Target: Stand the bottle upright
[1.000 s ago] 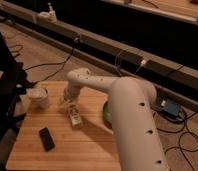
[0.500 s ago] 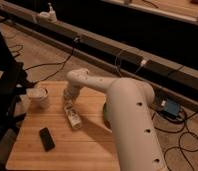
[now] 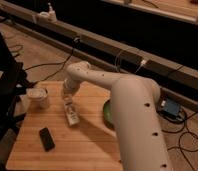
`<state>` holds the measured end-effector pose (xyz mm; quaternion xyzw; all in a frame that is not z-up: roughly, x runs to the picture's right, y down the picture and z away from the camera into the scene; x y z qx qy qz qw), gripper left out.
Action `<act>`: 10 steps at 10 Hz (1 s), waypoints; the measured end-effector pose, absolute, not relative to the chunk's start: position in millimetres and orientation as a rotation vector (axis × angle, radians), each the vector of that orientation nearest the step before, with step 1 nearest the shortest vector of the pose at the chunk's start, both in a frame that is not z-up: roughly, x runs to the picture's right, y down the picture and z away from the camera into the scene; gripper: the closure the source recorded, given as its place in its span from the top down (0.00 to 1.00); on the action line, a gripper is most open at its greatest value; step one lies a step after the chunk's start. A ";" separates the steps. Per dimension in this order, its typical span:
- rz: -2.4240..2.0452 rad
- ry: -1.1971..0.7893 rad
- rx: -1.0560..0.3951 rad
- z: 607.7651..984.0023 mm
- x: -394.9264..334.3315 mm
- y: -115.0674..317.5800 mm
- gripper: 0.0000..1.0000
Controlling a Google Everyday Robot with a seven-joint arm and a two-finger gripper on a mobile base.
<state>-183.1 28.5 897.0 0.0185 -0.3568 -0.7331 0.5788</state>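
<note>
The bottle (image 3: 72, 116) is held at a tilt over the wooden table (image 3: 87, 150), left of centre, with its length running away from the front edge. My gripper (image 3: 68, 101) reaches down from the white arm (image 3: 127, 105) onto the bottle's far end. It is shut on that end, and the bottle is being lifted from the table.
A white cup (image 3: 38, 97) stands at the table's left, close to the gripper. A flat black slab (image 3: 47, 138) lies near the front left. A green bowl (image 3: 107, 113) sits right of the bottle, partly behind the arm. Dark equipment (image 3: 4, 95) crowds the left edge and cables lie on the floor.
The gripper's fingers have come together on the bottle's far end. The arm and the bottle have moved up together.
</note>
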 end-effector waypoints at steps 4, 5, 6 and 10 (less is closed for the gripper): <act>-1.743 -0.758 0.106 859.8 -169.7 -11.8 0.00; -1.744 -0.742 0.115 855.0 -167.1 -18.8 0.00; -1.744 -0.722 0.134 848.6 -164.9 -28.1 0.00; -1.732 -0.710 0.170 836.8 -164.3 -38.3 0.00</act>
